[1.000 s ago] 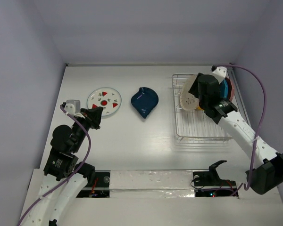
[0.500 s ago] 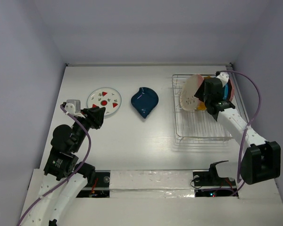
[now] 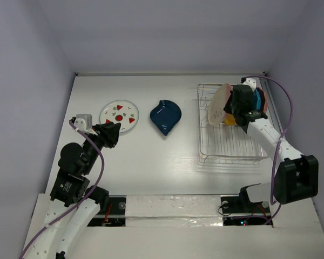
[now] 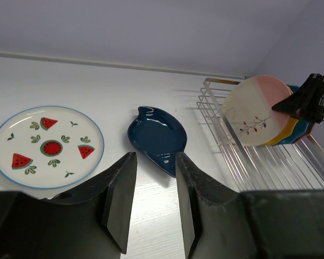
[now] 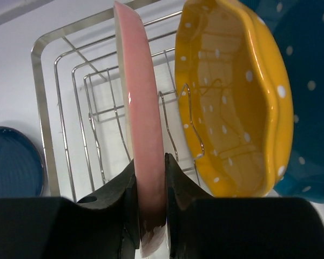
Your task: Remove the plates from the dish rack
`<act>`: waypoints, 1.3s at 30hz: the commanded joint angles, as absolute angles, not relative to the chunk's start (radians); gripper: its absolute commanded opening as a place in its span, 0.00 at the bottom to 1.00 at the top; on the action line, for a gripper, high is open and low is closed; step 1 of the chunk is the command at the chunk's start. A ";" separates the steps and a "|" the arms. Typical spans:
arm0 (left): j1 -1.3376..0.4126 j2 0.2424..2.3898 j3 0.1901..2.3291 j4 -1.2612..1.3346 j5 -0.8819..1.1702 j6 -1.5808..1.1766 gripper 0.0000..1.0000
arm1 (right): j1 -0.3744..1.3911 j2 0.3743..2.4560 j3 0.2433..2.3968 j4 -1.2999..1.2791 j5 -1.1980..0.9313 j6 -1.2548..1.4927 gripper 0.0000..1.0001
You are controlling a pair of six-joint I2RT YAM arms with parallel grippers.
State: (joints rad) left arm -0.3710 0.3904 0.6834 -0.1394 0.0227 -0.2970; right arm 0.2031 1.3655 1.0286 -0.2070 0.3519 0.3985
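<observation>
The silver wire dish rack (image 3: 227,148) stands at the right of the table. In it the cream-and-pink plate (image 3: 218,104) stands on edge, with the yellow dotted plate (image 5: 232,97) and the teal plate (image 5: 308,81) behind it. My right gripper (image 5: 150,186) is shut on the rim of the cream-and-pink plate (image 5: 143,135). The white plate with red fruit marks (image 3: 119,115) and the navy teardrop plate (image 3: 165,116) lie flat on the table. My left gripper (image 4: 154,189) is open and empty, low over the table near both plates.
Walls close in the table at the back, left and right. The rack's upright wire prongs (image 5: 178,124) stand between the plates. The rack also shows in the left wrist view (image 4: 259,156).
My right gripper moved down and toward the back of the rack onto the cream-and-pink plate's rim. The plate now stands a little more upright. The left arm has not moved.
</observation>
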 commanded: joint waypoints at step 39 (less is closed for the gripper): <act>-0.357 0.391 0.718 -0.095 0.023 -0.298 0.38 | 0.721 1.814 1.715 0.163 -0.029 0.739 0.00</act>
State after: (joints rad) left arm -0.3641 0.3988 0.6834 -0.1390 0.0238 -0.2974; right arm 0.6712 1.7473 1.5360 -0.1131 0.0509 0.6060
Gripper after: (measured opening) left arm 0.379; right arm 0.235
